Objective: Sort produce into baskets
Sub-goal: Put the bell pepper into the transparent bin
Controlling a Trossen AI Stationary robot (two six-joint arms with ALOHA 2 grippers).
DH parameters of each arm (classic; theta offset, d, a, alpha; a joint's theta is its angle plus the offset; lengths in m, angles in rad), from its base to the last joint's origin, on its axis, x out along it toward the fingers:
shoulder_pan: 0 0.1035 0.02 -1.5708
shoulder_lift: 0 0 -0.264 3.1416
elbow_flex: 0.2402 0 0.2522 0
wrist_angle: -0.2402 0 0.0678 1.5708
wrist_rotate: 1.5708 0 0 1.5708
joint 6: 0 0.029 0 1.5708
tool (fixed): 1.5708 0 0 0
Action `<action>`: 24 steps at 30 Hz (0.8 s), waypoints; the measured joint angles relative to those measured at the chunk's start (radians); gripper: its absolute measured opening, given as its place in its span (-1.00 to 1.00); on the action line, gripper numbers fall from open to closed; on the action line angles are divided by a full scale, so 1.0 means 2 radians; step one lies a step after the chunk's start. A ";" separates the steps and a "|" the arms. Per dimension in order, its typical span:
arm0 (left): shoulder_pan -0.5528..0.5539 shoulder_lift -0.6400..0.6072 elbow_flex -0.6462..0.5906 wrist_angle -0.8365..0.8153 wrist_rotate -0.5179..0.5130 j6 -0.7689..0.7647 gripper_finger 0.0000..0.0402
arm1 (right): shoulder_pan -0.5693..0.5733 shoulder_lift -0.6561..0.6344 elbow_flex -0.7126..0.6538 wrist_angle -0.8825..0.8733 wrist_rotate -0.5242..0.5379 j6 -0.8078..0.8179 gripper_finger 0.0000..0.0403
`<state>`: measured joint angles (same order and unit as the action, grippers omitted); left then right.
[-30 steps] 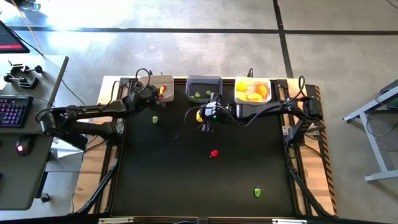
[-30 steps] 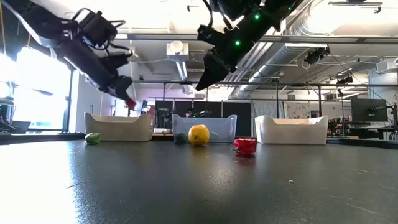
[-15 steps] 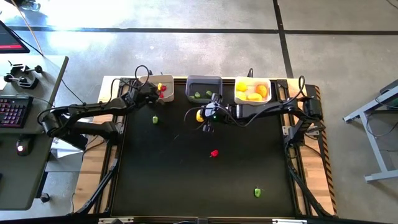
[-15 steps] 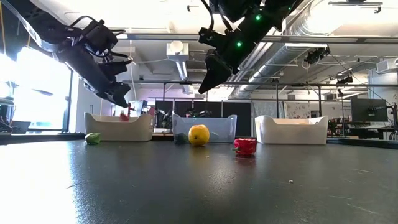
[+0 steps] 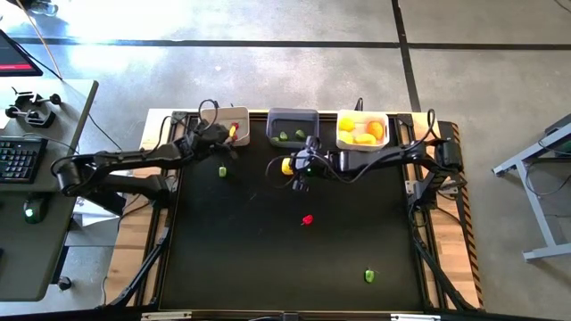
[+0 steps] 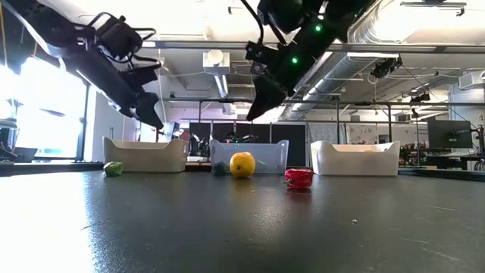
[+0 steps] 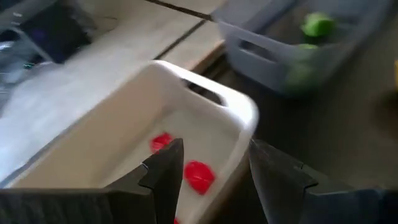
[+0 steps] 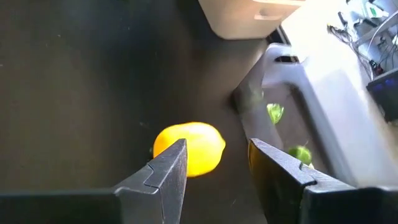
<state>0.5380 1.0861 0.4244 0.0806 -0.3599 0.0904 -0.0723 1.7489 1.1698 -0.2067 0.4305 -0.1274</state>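
The three baskets stand in a row along the far edge of the worktop (image 5: 232,259), and the colours tell you what goes where. The cream-white basket (image 5: 239,114) on the left has red pieces (image 7: 198,175) lying in it, the dark grey basket (image 5: 293,115) in the middle holds green pieces (image 7: 317,26), and the white basket (image 5: 362,116) on the right is well filled with yellow-orange ones (image 5: 360,135).

The left gripper (image 7: 211,168) hangs just above the near rim of the cream-white basket, its fingers (image 7: 166,163) parted and empty, with the red pieces directly below in its wrist view; that placing fits a drop into the red bin.

The right gripper (image 8: 214,163) hovers over a lemon (image 8: 189,148) that sits on the worktop just in front of the dark grey basket. Its fingers (image 8: 168,168) are spread apart with nothing between them, the fruit ahead of the left-hand fingertip as seen from the wrist, so I'd judge it is lining up to come down and pick it for the white basket beside it.

Loose produce remains: a green piece (image 5: 222,171) near the cream-white basket, a red piece (image 5: 308,219) mid-worktop, and another green piece (image 5: 369,276) well apart, towards the near edge. By my reckoning the sort is well past halfway
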 joint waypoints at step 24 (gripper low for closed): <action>-0.201 -0.024 0.005 -0.290 -0.052 -0.402 -0.15 | 0.000 0.000 -0.063 0.050 0.001 0.030 -0.20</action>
<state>0.1367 1.0378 0.4339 -0.4996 -0.4648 -0.7129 -0.0719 1.7489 1.0440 -0.1059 0.4316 -0.0681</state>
